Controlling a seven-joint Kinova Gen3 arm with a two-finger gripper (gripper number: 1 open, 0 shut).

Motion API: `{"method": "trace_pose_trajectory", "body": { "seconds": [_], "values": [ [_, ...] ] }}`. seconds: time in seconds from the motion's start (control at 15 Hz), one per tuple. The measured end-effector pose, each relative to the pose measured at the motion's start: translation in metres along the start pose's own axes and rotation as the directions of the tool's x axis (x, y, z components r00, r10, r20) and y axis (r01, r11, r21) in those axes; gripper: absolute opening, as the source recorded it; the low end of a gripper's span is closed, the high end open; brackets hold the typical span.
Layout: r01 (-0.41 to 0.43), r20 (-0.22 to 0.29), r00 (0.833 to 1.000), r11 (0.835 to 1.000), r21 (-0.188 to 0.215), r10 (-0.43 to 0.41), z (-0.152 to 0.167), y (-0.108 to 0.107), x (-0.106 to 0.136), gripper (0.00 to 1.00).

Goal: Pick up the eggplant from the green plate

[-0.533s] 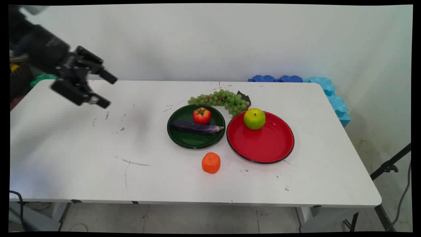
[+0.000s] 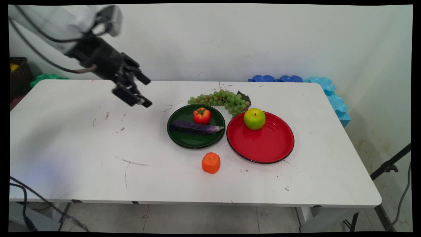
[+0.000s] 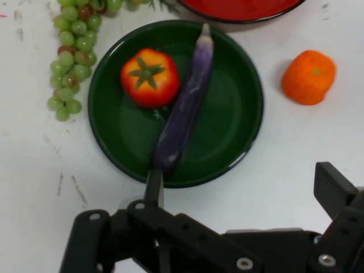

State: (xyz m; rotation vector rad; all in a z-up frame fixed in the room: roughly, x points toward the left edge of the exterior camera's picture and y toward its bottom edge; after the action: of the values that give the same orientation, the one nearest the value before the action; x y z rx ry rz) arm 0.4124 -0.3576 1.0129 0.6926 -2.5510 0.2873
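1. The black two-finger gripper point(image 2: 149, 92) hung in the air with its fingers spread apart and nothing between them, well left of the dark green round plate point(image 2: 173, 138) and above the white table point(image 2: 82, 148).
2. Half a second before, it had been near the table's far-left corner. It had since swung right, toward the green plate, and the hand view looked straight down on that plate.
3. A slim purple eggplant point(image 2: 195, 127) lay across the green plate. Its long axis ran left to right in the main view, with the narrow pale tip toward the round red plate point(image 2: 263, 149) and the thicker end toward the gripper's side.
4. A red tomato point(image 2: 202, 115) sat on the green plate, just behind the eggplant.
5. A bunch of green grapes point(image 2: 223, 98) lay behind the green plate, a green apple point(image 2: 254, 118) sat on the red plate to its right, and an orange fruit point(image 2: 210, 162) rested just in front of it.
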Motion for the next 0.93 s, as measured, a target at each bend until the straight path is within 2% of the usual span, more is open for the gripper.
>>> {"method": "trace_pose_trajectory", "body": {
  "seconds": [0.4, 0.8, 0.93],
  "values": [
    [-0.074, 0.095, 0.993, 0.997, 0.028, 0.072, 0.069, -0.02, 0.019, 1.0],
    [-0.155, 0.182, 0.971, 0.988, -0.002, 0.152, 0.135, -0.031, 0.026, 1.0],
    [-0.172, 0.196, 0.965, 0.985, -0.016, 0.172, 0.149, -0.032, 0.027, 1.0]
  ]
}}
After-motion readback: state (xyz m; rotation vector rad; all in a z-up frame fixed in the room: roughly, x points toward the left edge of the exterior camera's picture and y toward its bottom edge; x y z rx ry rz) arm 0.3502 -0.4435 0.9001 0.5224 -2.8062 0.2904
